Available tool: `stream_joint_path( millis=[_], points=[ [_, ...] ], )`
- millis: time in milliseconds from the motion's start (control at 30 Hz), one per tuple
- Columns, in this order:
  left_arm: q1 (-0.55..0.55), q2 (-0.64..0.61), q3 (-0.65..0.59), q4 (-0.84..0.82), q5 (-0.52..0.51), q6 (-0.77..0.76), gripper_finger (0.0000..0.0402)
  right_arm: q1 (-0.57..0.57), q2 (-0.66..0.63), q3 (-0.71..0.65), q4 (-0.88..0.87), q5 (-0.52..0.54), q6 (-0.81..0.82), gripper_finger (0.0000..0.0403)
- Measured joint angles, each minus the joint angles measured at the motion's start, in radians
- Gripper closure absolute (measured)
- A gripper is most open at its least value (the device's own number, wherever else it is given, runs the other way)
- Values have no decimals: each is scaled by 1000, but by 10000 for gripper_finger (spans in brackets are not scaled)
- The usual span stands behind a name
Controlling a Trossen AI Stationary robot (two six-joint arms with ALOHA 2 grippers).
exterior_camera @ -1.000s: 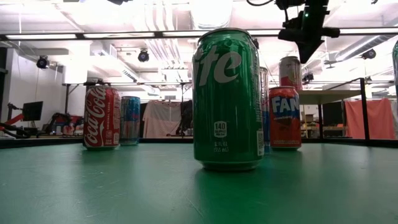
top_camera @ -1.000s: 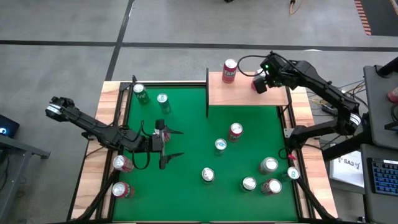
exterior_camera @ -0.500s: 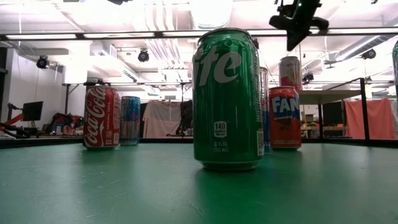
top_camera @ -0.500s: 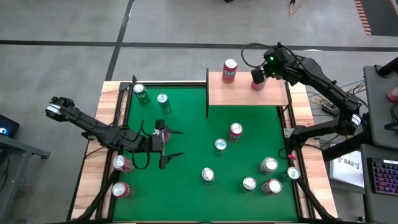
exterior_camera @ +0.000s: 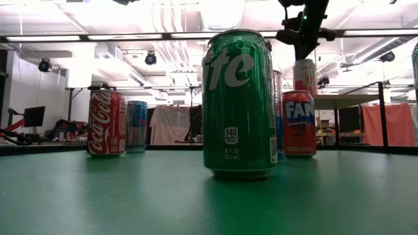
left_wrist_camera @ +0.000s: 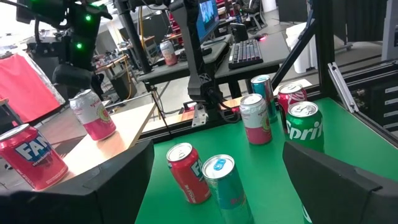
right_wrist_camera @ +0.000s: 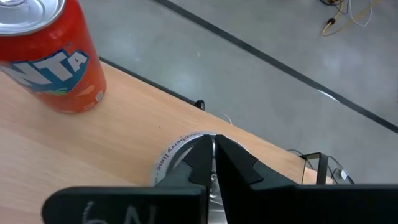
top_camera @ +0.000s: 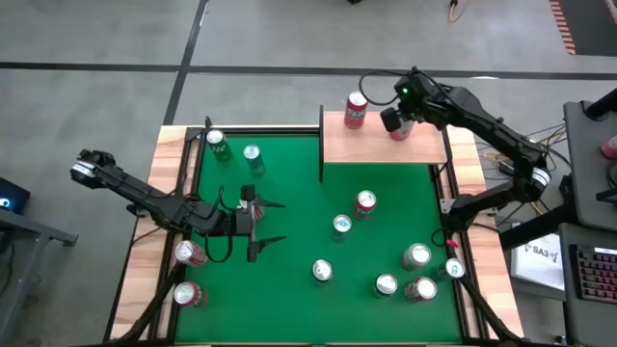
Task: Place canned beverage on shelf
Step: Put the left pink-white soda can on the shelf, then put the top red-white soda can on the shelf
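The shelf [top_camera: 424, 149], a light-wood board on black posts, stands at the table's far right corner. An orange Fanta can [top_camera: 357, 109] stands upright on it. To its right a pink-and-silver can [left_wrist_camera: 92, 115] also stands upright on the board. My right gripper [right_wrist_camera: 213, 163] is shut and points slanting down just over that can's top [right_wrist_camera: 177, 152]. My left gripper [top_camera: 275, 223] is open, level above the green table left of centre, with nothing between its fingers. My right gripper's shut fingertips [right_wrist_camera: 202, 158] stand over the pink-and-silver can's top rim, coming from above and slanting down. Whether they touch the top I cannot tell. The can stands upright on the shelf board.
Several cans stand on the green table: two mid-right [top_camera: 364, 202], a cluster at the near right [top_camera: 416, 255], two green ones at the far left [top_camera: 216, 145], and red ones by the left edge [top_camera: 188, 253]. A green Sprite can [exterior_camera: 238, 104] fills the low view.
My right gripper, still shut, has gone along the shelf toward the table's left and far edge. It has tipped further downward and now stands over the pink-and-silver can. Both cans on the shelf have stayed where they were.
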State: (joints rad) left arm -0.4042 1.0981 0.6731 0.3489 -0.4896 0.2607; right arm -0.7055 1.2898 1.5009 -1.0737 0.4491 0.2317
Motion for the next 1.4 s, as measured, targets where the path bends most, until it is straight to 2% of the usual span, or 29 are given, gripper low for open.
stream_joint_path(
  millis=[300, 700, 933, 1100, 1267, 1400],
  points=[
    [0, 0, 0, 0, 0, 0, 61, 0, 15, -2, -2, 50, 30, 390],
    [0, 0, 0, 0, 0, 0, 61, 0, 12, -2, -12, 52, 48, 390],
    [0, 0, 0, 1, 0, -12, 61, 28, -56, 14, 3, 47, 42, 390],
    [0, 0, 0, 3, 0, -68, 61, 137, -151, 11, 10, 43, 46, 390],
    [-2, 25, 1, 18, 1, -206, 61, 336, -254, -43, 25, 42, 73, 390],
    [-7, 100, 1, 73, 7, -340, 61, 496, -323, -115, 76, 49, 110, 390]
  ],
)
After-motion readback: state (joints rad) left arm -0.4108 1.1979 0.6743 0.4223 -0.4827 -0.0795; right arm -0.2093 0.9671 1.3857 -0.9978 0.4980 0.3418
